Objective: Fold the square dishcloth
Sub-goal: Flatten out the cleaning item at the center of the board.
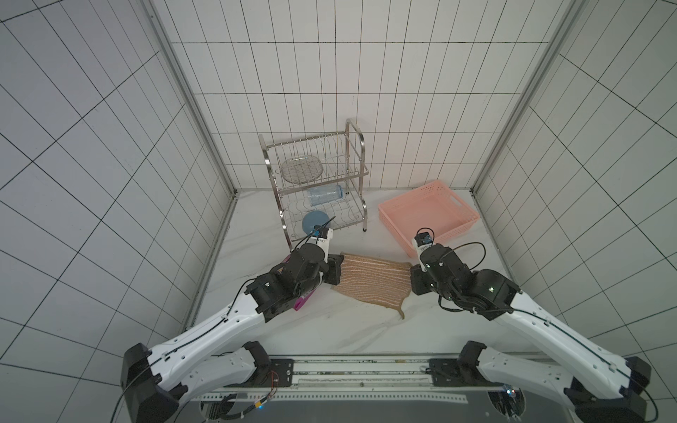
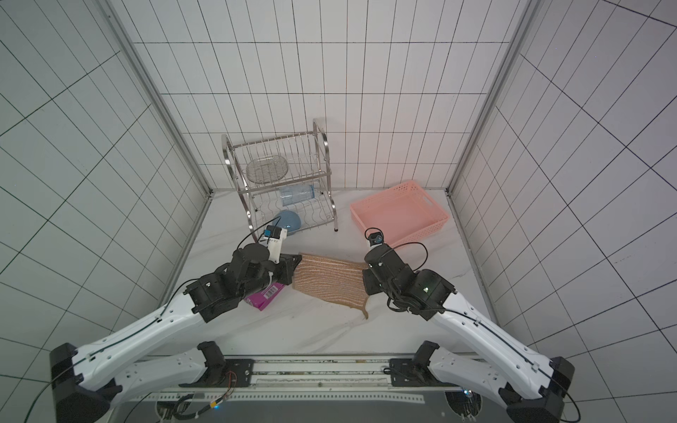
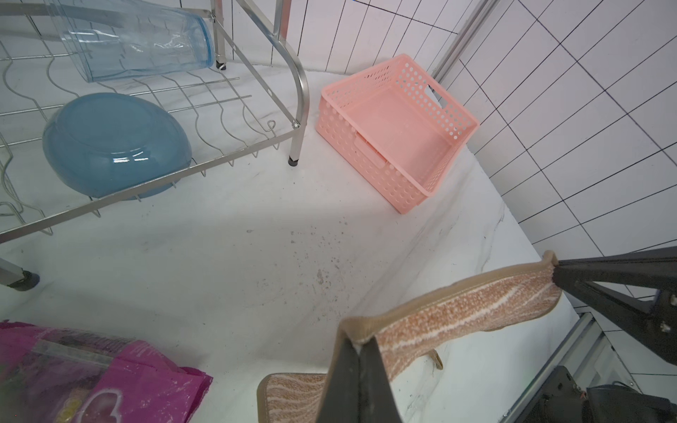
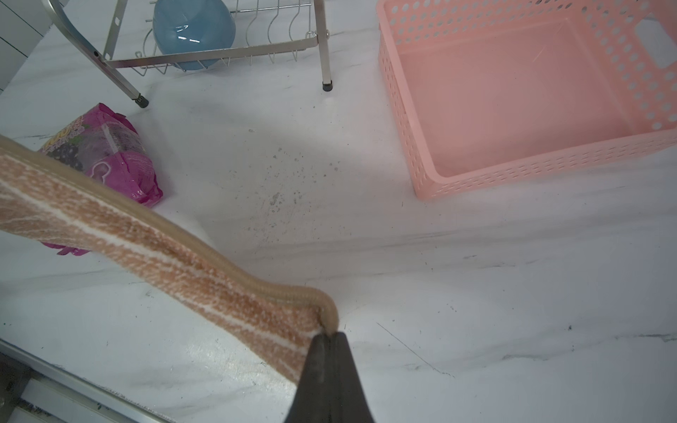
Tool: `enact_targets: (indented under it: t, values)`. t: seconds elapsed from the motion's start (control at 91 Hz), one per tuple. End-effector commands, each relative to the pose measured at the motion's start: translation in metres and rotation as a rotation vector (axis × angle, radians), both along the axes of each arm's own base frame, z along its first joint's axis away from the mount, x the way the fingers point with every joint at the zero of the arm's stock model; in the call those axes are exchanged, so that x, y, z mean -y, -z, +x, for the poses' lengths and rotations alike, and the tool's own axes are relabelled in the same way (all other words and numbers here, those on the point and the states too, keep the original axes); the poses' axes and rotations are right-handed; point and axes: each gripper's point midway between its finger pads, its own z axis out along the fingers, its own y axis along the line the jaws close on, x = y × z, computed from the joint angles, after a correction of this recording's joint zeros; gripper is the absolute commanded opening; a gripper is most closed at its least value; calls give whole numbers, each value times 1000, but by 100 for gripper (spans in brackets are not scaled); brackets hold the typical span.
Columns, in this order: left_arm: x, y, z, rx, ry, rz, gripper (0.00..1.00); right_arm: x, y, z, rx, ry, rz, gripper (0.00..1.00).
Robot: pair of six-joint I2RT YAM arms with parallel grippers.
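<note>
I'm seeing the wire rack (image 3: 301, 106) standing at the back, carrying a glass dish (image 1: 302, 169) above, a clear tumbler (image 3: 135, 40) lying sideways and an overturned blue bowl (image 3: 113, 146) below; pink basket (image 3: 366, 166) sitting beside it, magenta packet (image 4: 121, 161) lying nearer

The light is cool, even and fairly bright, coming from overhead, and the white tabletop (image 1: 329, 329) takes only soft grey shadows under the arms. A faint pinkish tint lies on the back wall (image 1: 366, 91) above the pink basket (image 1: 428, 216). Small white glints sit on the blue bowl (image 3: 113, 146). Both top views keep the tile lines nearly straight toward the edges. Close to the wrist lens, the square dishcloth (image 4: 146, 238) and right gripper (image 4: 329, 338) look soft.
</note>
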Motion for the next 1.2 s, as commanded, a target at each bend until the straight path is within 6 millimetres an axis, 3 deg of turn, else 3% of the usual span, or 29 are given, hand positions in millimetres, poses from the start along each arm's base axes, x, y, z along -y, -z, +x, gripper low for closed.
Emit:
enact_targets:
  t: [0.0, 0.154, 0.286, 0.462, 0.638, 0.759, 0.89, 1.022, 1.187]
  values:
    - [-8, 2, -10, -52, -19, -11, 0, 29, 2, -16, -60, 83, -59, 0]
    - [-6, 0, -14, -77, -12, -30, 0, 36, 3, -21, -101, 109, -85, 0]
    - [-2, 19, -3, -94, -38, 22, 0, 47, 12, -10, -96, 167, -172, 0]
    - [13, 51, 21, -124, -68, 93, 0, 51, 43, 21, -136, 219, -236, 0]
    - [17, 78, 62, -89, -135, 97, 0, 41, 50, 66, -83, 231, -204, 0]
    - [26, 71, 84, -25, -126, 55, 0, 41, 57, 88, -52, 249, -242, 0]
    - [33, 56, 87, -7, -101, 43, 0, 37, 48, 99, -20, 252, -234, 0]
    - [34, 46, 75, -16, -86, 43, 0, 34, 32, 93, -9, 231, -172, 0]
    - [33, 20, 40, -12, -33, 44, 0, 35, 8, 60, -59, 172, -78, 0]
